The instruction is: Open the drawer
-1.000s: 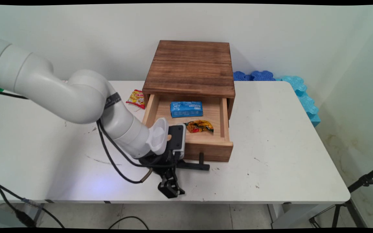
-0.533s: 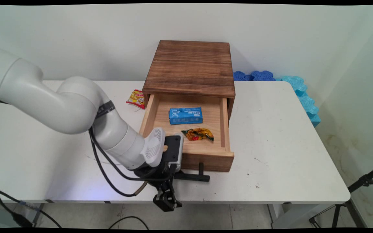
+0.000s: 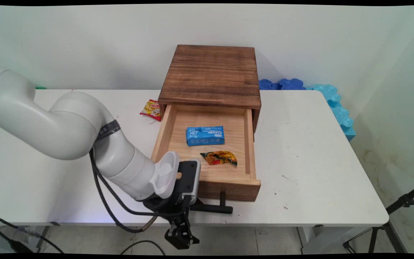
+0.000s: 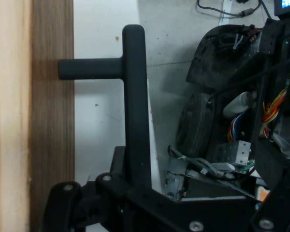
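Presently catalogued, from the gripped item outward.

Handle (image 4: 135, 106): black T-shaped bar, its stem set into the drawer front (image 3: 228, 189); it lies at the worktop's near edge, slightly right of centre. The jaws are closed on the bar's left end, judged from the hand view, where the bar runs down into the black linkage.

Gripper (image 3: 187, 205): black, low at the near edge, carried by the white arm (image 3: 84, 133) that reaches in from the left. Black cables (image 3: 113, 208) loop beneath the wrist.

Drawer (image 3: 164, 133): pale wood, drawn well out of its cabinet toward the near edge; a grip on the handle fits that extended position.

Contents of drawer: one blue packet (image 3: 205, 135) lying flat near the middle; one orange-and-yellow wrapper (image 3: 219, 158) just nearer the front, apart from the packet.

Cabinet (image 3: 212, 73): dark stained wood, standing at the worktop's far edge against the wall.

Red-and-yellow snack packet (image 3: 151, 109): on the worktop (image 3: 318, 162), just beside the cabinet's left side.

Blue foam pieces (image 3: 322, 97): along the far right corner and right edge, off the worktop's surface as far as can be told.

Tripod leg (image 3: 404, 205): below the right edge, on the floor.
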